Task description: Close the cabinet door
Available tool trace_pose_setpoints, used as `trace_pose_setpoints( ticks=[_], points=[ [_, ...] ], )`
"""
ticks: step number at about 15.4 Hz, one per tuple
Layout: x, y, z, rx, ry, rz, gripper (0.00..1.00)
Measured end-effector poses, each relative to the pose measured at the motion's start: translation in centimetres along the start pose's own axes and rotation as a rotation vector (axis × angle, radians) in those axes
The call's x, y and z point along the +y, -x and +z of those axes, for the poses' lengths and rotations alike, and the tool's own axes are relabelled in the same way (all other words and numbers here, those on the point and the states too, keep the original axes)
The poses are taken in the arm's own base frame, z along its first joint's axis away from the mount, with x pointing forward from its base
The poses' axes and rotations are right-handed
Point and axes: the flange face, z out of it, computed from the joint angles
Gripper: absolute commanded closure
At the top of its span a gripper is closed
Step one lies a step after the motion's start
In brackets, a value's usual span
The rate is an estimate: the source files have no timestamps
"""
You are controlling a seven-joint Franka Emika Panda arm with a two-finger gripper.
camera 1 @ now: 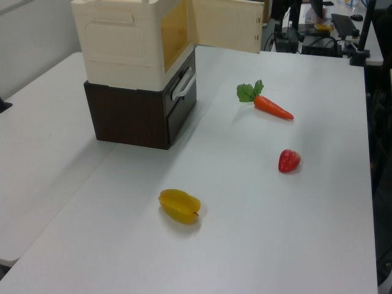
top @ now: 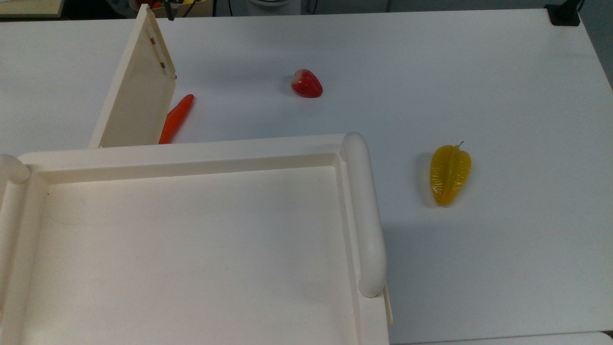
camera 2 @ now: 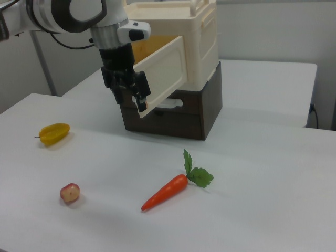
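light: bright, even, overhead | shadows: soft, short under the starfruit (top: 450, 175) | glare: none | focus: slightly soft
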Motion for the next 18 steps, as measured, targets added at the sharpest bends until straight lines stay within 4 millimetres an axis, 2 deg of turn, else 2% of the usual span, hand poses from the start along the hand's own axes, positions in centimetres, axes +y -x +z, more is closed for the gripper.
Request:
trace_pose_setpoints(
  ticks=[5, 8, 14, 18],
  points=[
    [-3.0, -0.3, 1.6, -0.029, 0.009, -0.021, 0.00],
    [-4.1, -0.8, 2.9, -0.047, 0.019, -0.008, 0.00],
    [-4.8, -0.8, 2.9, -0.051, -0.038, -0.005, 0.00],
    [-5.1, -0.8, 2.0, -0.036, -0.065, -0.004, 0.00]
  ],
)
